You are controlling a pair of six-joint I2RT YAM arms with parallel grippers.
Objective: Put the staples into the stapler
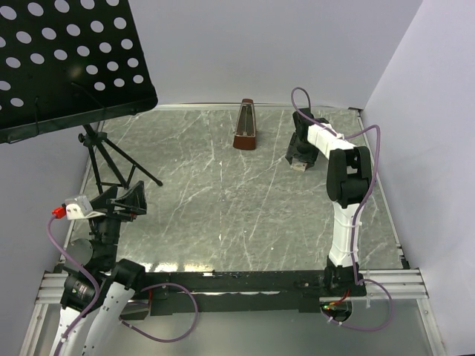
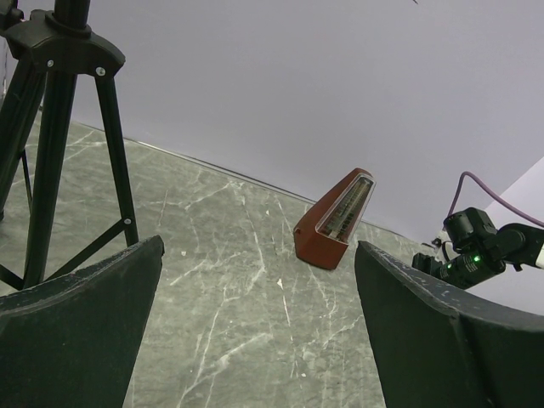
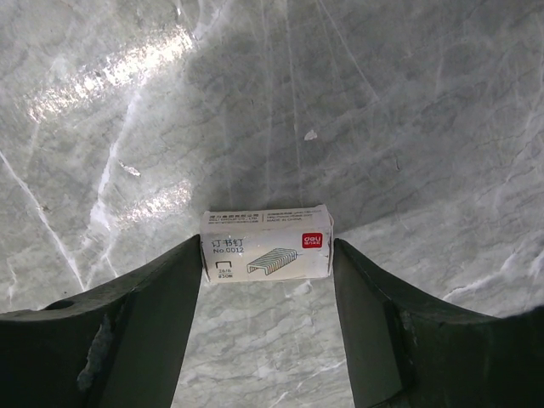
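Observation:
The staples (image 3: 265, 234), a small whitish box with a red logo and a drawing of staples, lie flat on the marble tabletop at the back right. My right gripper (image 3: 267, 255) straddles the box lengthwise, one fingertip against each short end, closing on it where it rests. From above, the right gripper (image 1: 299, 163) points down over that spot. A metronome (image 1: 246, 126), reddish-brown and wedge-shaped, stands at the back centre and also shows in the left wrist view. My left gripper (image 2: 259, 323) hovers open and empty at the near left.
A black perforated music stand (image 1: 67, 59) overhangs the left side, and its tripod legs (image 2: 59, 153) stand just beside the left gripper. White walls close in the back and right. The right arm (image 2: 476, 251) shows at the far right of the left wrist view.

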